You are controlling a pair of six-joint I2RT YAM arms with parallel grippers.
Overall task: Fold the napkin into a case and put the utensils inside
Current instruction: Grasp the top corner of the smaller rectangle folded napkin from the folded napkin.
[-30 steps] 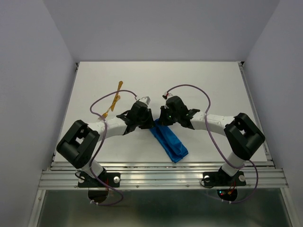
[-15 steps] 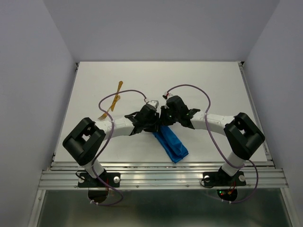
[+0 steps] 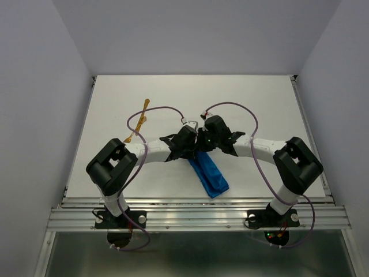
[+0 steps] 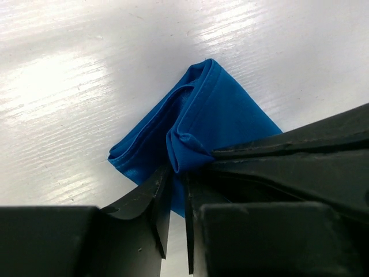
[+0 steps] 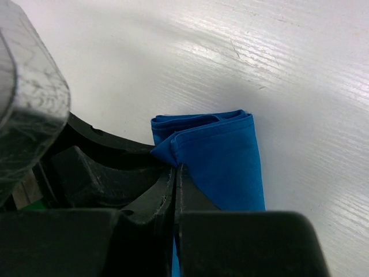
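Where the grippers meet: the left gripper (image 4: 176, 180) pinches a raised fold of blue cloth at the far end of the case (image 3: 210, 176), jaws drawn close on it. The right gripper (image 5: 176, 171), clamped tight, nips the corner just beside it.
Left arm: it has swung in from the left over the past second, and its wrist now sits against the right wrist; the right arm has held its place.
Case: a narrow blue strip that runs slantwise from the grippers toward the near right. It has not moved; its far end is lifted and its layers parted a little, while the rest lies flat on the table (image 3: 259, 98).
Meaning for the task: the folding looks finished, and two holds on one end suggest the pouch is being opened; nothing is inside yet.
Utensils (image 3: 138, 122): the golden-orange pieces lie far-left of the left arm, well apart from the case and where they were, with that arm's purple cable (image 3: 151, 109) looping close by.
Edges: the case's near end lies near the table's near edge and its metal rail (image 3: 196, 217).
Open room: bare white surface spreads beyond the grippers and to the right; plain walls close the left, right and far sides.
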